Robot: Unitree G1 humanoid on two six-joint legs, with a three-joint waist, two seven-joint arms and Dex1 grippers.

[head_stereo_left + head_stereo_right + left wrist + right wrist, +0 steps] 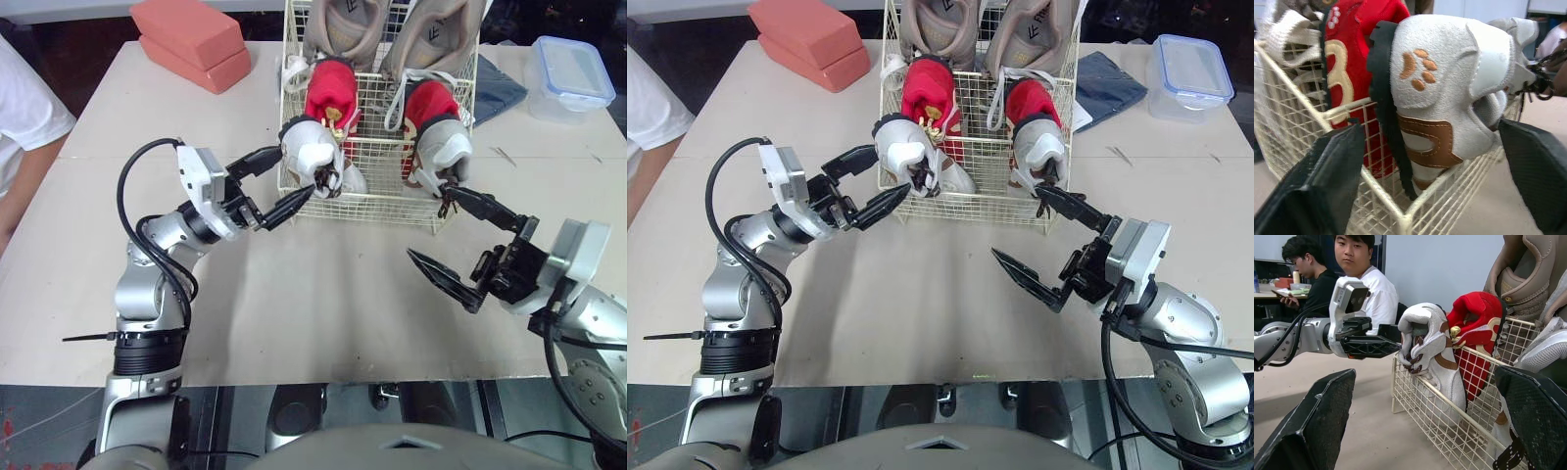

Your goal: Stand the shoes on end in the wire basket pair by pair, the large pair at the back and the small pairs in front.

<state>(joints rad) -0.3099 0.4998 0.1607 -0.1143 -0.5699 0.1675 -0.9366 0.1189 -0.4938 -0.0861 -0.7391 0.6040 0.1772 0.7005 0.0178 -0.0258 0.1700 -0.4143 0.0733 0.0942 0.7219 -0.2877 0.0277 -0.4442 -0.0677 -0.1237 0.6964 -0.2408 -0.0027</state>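
The left gripper (294, 171) is holding its jaws open around the left white shoe (312, 147), gripping nothing, at the front left corner of the wire basket (387, 168). Red shoes (331, 88) are standing behind it, tan shoes (338, 29) rearmost. The right gripper (428, 223) is holding its jaws wide apart, empty, beside the right white shoe (443, 147).

The wire basket (392, 201) stood at the back of the surface (313, 294). Inside it, the large pair (343, 29) stood rearmost, the middle pair (331, 93) before it and the front pair (312, 152) foremost. Stacked blocks (191, 39) lay to its left, a cloth (498, 88) and a lidded box (573, 73) to its right.
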